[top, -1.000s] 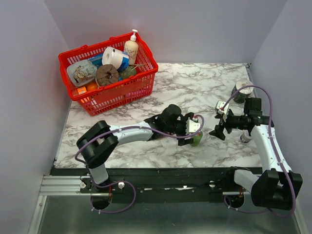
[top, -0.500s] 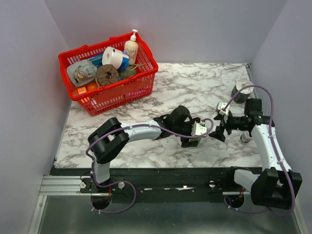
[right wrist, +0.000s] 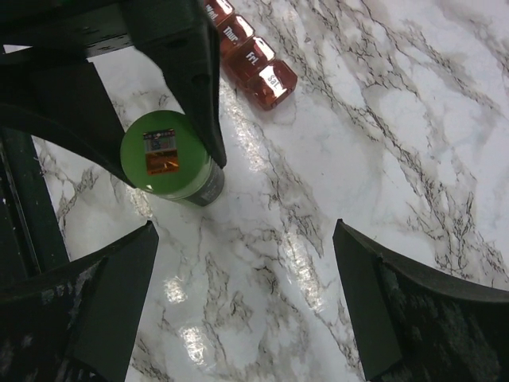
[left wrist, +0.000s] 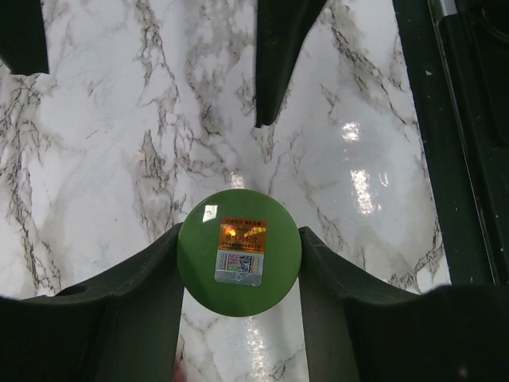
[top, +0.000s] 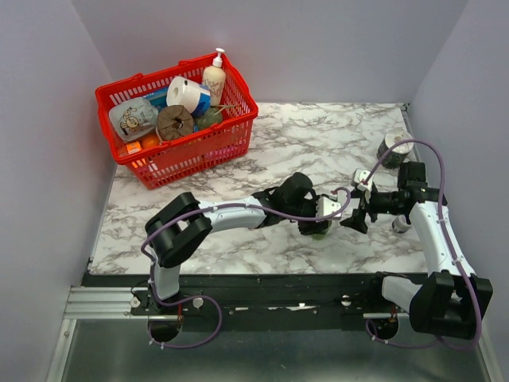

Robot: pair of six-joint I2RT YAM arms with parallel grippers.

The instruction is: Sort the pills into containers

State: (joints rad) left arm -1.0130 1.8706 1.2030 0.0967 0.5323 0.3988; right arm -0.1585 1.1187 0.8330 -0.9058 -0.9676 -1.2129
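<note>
A small bottle with a round green lid [left wrist: 238, 251] stands upright on the marble table. My left gripper [left wrist: 240, 232] is shut on it, one finger against each side of the lid. The overhead view has the same bottle [top: 320, 228] at the table's front middle under the left gripper [top: 318, 223]. The containers [right wrist: 253, 56], a dark red-brown strip with day labels, lie just beyond the bottle [right wrist: 165, 159] in the right wrist view. My right gripper [right wrist: 245, 227] stands open over bare marble, right of the bottle, holding nothing. No loose pills show.
A red mesh basket [top: 231, 131] full of household items sits at the back left. A dark jar [top: 393, 148] stands at the back right and a small pale object [top: 402, 225] lies by the right arm. The table's black front rail [left wrist: 449, 159] runs close to the bottle.
The left arm has reached further right and its jaws have closed in from wide open onto the green-lidded bottle. The right gripper has barely shifted and stays open.
</note>
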